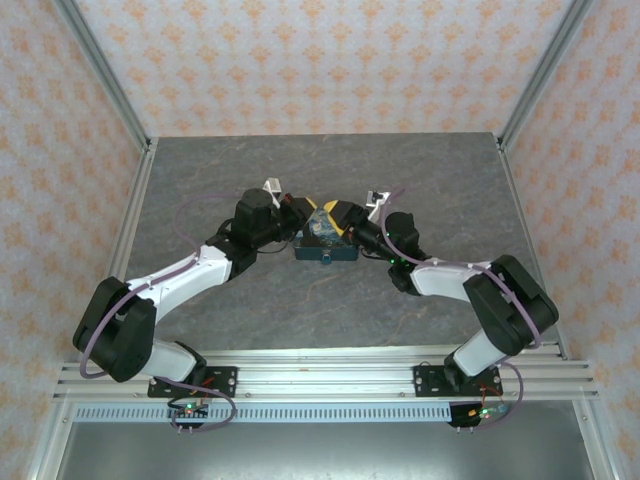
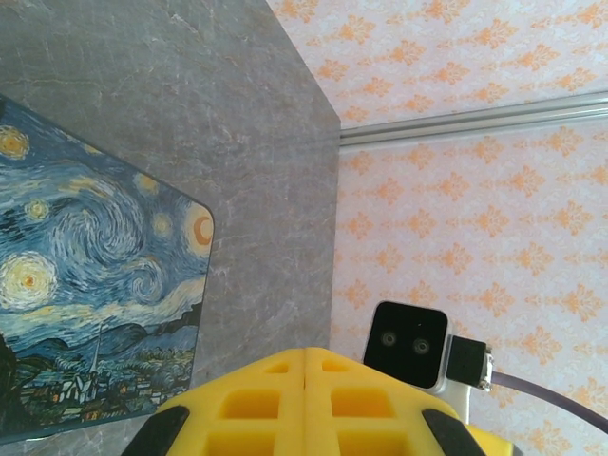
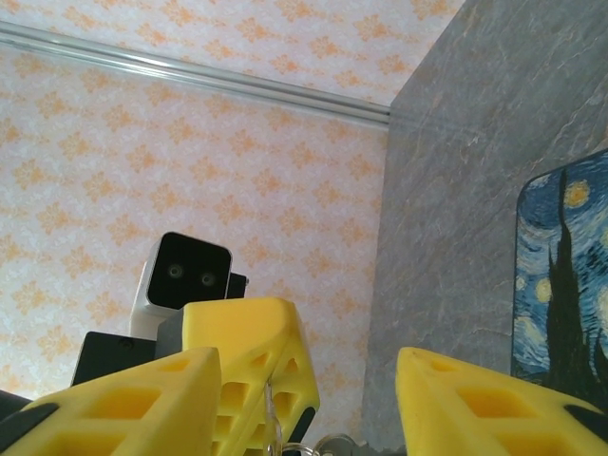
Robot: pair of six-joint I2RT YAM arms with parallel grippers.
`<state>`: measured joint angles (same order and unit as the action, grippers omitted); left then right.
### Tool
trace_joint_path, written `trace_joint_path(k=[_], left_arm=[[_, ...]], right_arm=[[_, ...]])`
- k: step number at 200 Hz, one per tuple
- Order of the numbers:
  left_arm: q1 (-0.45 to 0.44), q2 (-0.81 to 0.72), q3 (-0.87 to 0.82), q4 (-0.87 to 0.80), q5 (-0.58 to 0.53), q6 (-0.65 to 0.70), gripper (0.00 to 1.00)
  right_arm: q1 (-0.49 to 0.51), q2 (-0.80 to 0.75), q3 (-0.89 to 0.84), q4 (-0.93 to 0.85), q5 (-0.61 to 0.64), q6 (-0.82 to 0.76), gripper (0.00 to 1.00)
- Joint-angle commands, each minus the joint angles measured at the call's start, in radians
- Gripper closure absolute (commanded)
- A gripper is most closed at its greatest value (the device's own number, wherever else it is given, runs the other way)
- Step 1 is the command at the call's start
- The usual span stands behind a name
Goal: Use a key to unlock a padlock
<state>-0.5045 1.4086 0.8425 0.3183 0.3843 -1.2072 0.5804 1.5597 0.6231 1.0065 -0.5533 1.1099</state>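
Hovering both claws over the box (image 1: 325, 243); lid down, contents hidden. My left claw (image 2: 304, 372) is pressed closed; my right claw (image 3: 306, 389) gapes around its tip. Right wrist view, 6 o'clock: the key (image 3: 272, 418), cut off, grip unclear. Top view: small blue blob, likely the padlock (image 1: 327, 257), on the box's near face.
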Motion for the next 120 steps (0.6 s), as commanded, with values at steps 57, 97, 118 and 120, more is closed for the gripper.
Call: trace_joint_path(k=[57,97,118,120], left_arm=[[-0.014,0.009,0.021,0.031,-0.018,-0.003,1.00],[-0.016,0.014,0.026,0.022,-0.021,0.001,1.00],[-0.016,0.016,0.027,0.019,-0.025,0.003,1.00],[-0.016,0.018,0.027,0.020,-0.025,0.003,1.00]], right_arm=[[0.017,0.035,0.035,0.106,-0.106,-0.005,0.66],[0.018,0.030,0.023,0.105,-0.135,-0.012,0.77],[0.018,0.026,0.014,0.101,-0.143,-0.016,0.83],[0.018,0.025,0.013,0.101,-0.143,-0.017,0.84]])
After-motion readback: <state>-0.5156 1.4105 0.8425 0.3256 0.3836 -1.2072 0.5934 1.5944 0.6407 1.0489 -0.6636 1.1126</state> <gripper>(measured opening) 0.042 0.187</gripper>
